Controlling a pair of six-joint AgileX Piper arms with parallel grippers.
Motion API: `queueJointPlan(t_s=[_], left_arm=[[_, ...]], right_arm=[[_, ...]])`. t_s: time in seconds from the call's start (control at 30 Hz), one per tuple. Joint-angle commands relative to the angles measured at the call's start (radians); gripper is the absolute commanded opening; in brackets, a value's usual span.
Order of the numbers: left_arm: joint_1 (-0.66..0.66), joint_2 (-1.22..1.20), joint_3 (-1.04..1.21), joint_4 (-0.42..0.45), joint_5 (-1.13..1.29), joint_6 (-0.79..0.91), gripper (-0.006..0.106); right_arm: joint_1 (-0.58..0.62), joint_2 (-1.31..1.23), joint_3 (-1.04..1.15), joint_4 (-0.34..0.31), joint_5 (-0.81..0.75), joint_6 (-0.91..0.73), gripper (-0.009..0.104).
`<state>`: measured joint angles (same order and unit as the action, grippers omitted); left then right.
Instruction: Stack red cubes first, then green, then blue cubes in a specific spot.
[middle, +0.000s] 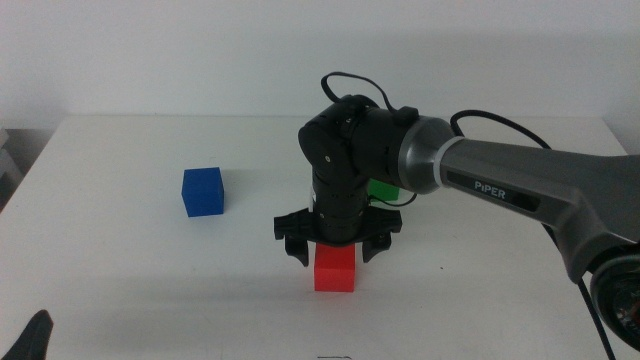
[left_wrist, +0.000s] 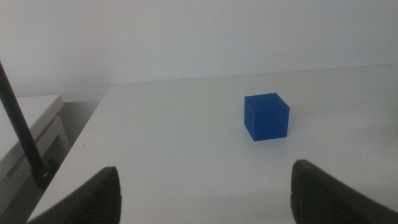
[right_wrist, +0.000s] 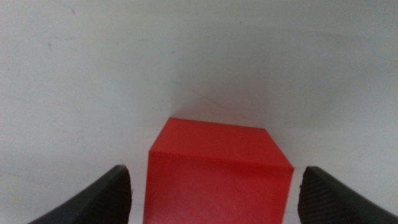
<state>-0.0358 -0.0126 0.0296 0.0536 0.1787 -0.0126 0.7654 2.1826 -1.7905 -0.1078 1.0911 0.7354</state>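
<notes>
The red cube is sitting square, edges even, while the right gripper is hovering just above it at twelve o'clock, jaws spread wide, touching nothing.

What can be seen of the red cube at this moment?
The red cube is small, solid and bright red, with plain matte faces. It sits flat on the white table, toward the near edge. The right gripper is directly above it, jaws open on either side, not touching it in the wrist view.

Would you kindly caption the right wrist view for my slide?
Right gripper, jaws open, straddling the red cube on the white table.
</notes>
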Motion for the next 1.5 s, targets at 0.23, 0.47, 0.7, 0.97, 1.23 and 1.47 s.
queueJointPlan(t_s=[0.23,0.47,0.7,0.97,1.23,1.47], left_arm=[[-0.002,-0.021,-0.003,-0.008,-0.081,-0.011,0.094],[-0.002,-0.021,-0.003,-0.008,-0.081,-0.011,0.094],[-0.002,-0.021,-0.003,-0.008,-0.081,-0.011,0.094],[-0.002,-0.021,-0.003,-0.008,-0.081,-0.011,0.094],[-0.002,-0.021,-0.003,-0.008,-0.081,-0.011,0.094],[-0.002,-0.021,-0.003,-0.008,-0.081,-0.011,0.094]], right_arm=[[-0.010,-0.144,-0.176,-0.135,0.146,-0.025,0.085],[-0.036,-0.136,-0.359,-0.307,0.185,-0.092,0.085],[-0.167,-0.080,-0.403,-0.227,0.085,-0.210,0.085],[-0.254,0.021,-0.403,-0.132,-0.038,-0.339,0.085],[-0.261,0.121,-0.403,-0.138,-0.087,-0.342,0.084],[-0.261,0.157,-0.403,-0.172,-0.085,-0.326,0.045]])
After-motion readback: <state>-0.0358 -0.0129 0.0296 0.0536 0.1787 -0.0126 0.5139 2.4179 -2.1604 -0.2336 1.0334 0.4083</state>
